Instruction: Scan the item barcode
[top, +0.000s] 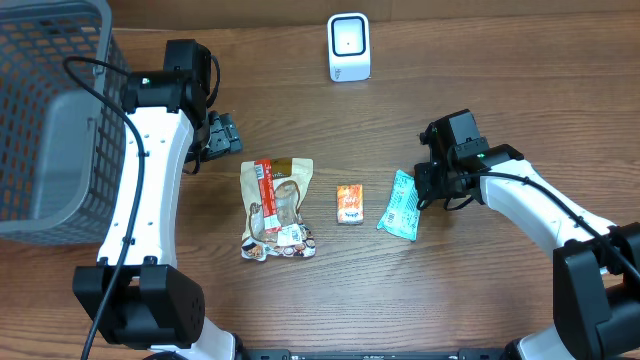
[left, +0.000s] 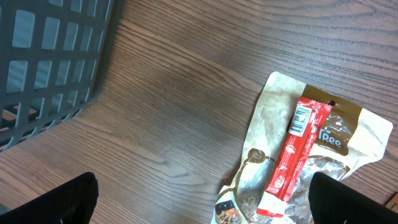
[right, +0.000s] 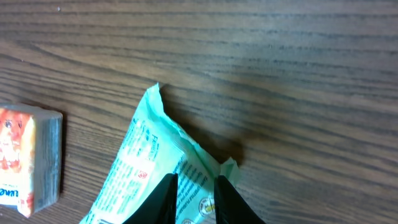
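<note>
R gripper (top: 424, 186) low at the table (top: 480, 300), fingers drawn close and at the 3 o'clock edge of the mint-green packet (top: 400, 205), not yet closed on it. R wrist cam: both fingertips (right: 166, 198) bracket a strip of the packet, which lies flat on the wood.

Packet sits just beside the orange carton (top: 349, 203), on its 3 o'clock side, not touching.

Barcode scanner (top: 349, 47), white, upright at table's 12 o'clock, well apart from packet.

L gripper (top: 224, 135) spread wide, holding nothing, at approx 10 o'clock of the snack pouch (top: 277, 215). Red stick pack (left: 297, 152) lies lengthwise on top of pouch.

Grey mesh basket (top: 50, 110) at table's 9–10 o'clock, beside L arm.
</note>
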